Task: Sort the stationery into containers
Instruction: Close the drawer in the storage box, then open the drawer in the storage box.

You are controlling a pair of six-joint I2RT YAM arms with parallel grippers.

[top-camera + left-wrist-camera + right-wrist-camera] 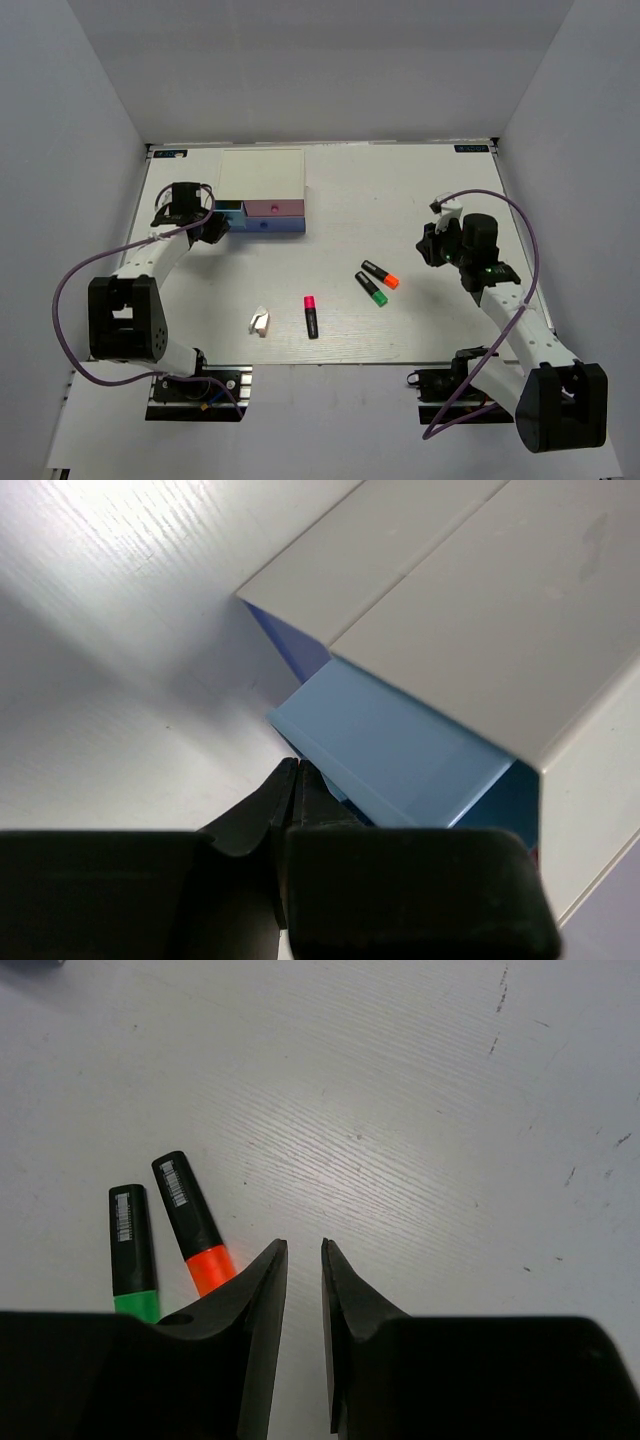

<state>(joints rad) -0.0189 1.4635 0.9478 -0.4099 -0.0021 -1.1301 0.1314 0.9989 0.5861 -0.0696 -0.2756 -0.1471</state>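
Left claw [293,770] is sitting pinched shut against the light blue drawer [400,750], upper left of the overhead view, with nothing visible between its fingers. Right claw [304,1250] is hovering at the right over the bench [400,190], slightly parted and empty, beside the orange highlighter [192,1222] and green highlighter [132,1250].

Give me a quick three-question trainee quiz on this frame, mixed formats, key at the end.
1. Which highlighter lies nearest the white clip-like piece? A orange-capped, B green-capped, C pink-red-capped.
2. True or false: the right jaws are clamped on the orange-capped highlighter.
3. Fill in: the left jaws, shut, sit at the ____ drawer front.
Key: 1 C. 2 False; they stand apart with nothing between them. 3 light blue.
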